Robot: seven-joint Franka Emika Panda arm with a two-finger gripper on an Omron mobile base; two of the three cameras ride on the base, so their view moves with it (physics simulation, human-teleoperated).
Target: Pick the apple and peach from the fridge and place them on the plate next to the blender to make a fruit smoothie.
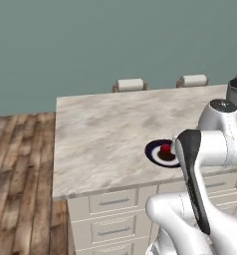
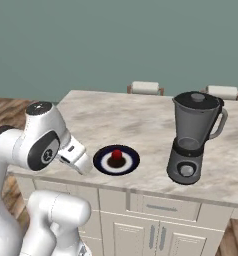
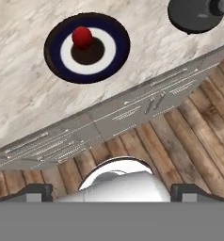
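While the small round red apple [image 3: 81,37] is sitting on the navy-rimmed white plate [image 3: 56,59], the gripper [image 3: 112,190] is hovering above, fingers spread wide. Beside it (on marble counter [image 2: 141,125]) the smoky-jarred grey blender [image 2: 193,137] is standing.

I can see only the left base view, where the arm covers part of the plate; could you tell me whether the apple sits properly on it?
Observer: Yes. In the right base view the apple rests alone on the dark brown centre of the plate.
Operator: Thank you. Where is the blender from there?
Observer: The blender stands upright to the plate's right, apart from it.
Operator: And is the gripper holding anything?
Observer: No. In the hand view the gripper is open and empty.
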